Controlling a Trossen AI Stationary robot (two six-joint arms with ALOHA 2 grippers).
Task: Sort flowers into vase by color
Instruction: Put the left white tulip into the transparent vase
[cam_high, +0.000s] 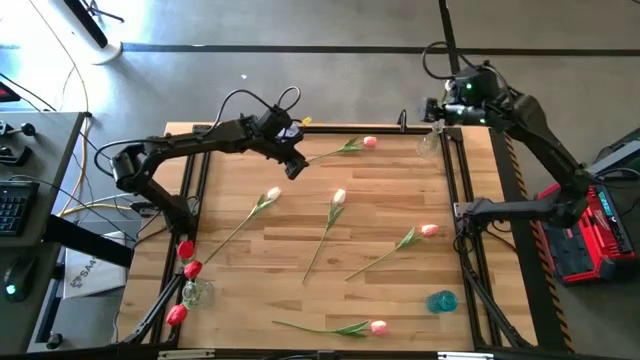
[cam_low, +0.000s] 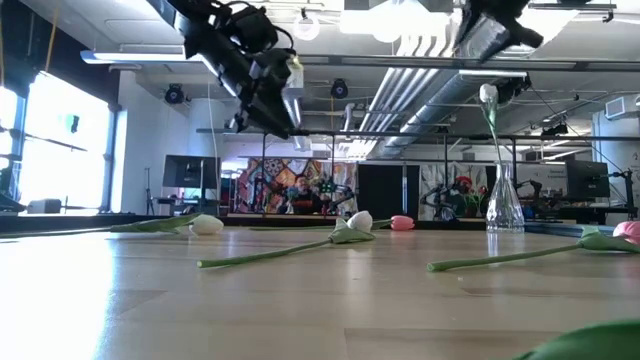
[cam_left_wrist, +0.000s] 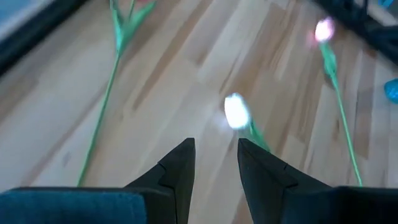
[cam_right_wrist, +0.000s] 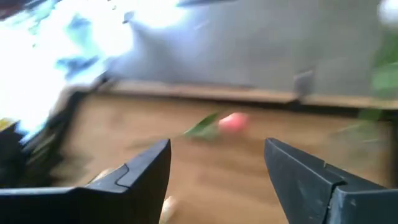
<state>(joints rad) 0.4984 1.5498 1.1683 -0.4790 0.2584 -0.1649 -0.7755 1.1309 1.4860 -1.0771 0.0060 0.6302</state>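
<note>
Left edge, near corner: clear vase (cam_high: 196, 293) with three red tulips (cam_high: 187, 266) in it or leaning at it, heads stacked along the table's left side. I judge red as done, or nearly so.

Left gripper (cam_high: 294, 164) hangs above the far-left part of the table, over bare wood. In its wrist view the two fingers (cam_left_wrist: 180, 165) stand a little apart with nothing between them: partly open, empty. It points toward a white head on the boards.

Loose on the table, left to right: white tulip (cam_high: 272, 196), left of centre, stem running toward the near left; second white tulip (cam_high: 339, 197) at centre, stem toward the near edge; pink tulip (cam_high: 370, 143) by the far edge; pink tulip (cam_high: 377, 326) along the near edge; pink tulip (cam_high: 429, 230) right of centre. Five stems unsorted.

Far right corner: second clear vase (cam_low: 504, 208), holding one white tulip (cam_low: 488, 95) upright, seen best from table height. Right gripper (cam_high: 449, 108) is above that vase; wrist view shows its fingers (cam_right_wrist: 144, 168) spread wide, holding nothing.

Near right: small blue vase (cam_high: 441, 300), no flower in it that I can see.

Judgement: roughly four placed, five left. Two whites presumably go to the far right vase, three pinks to the blue one.
</note>
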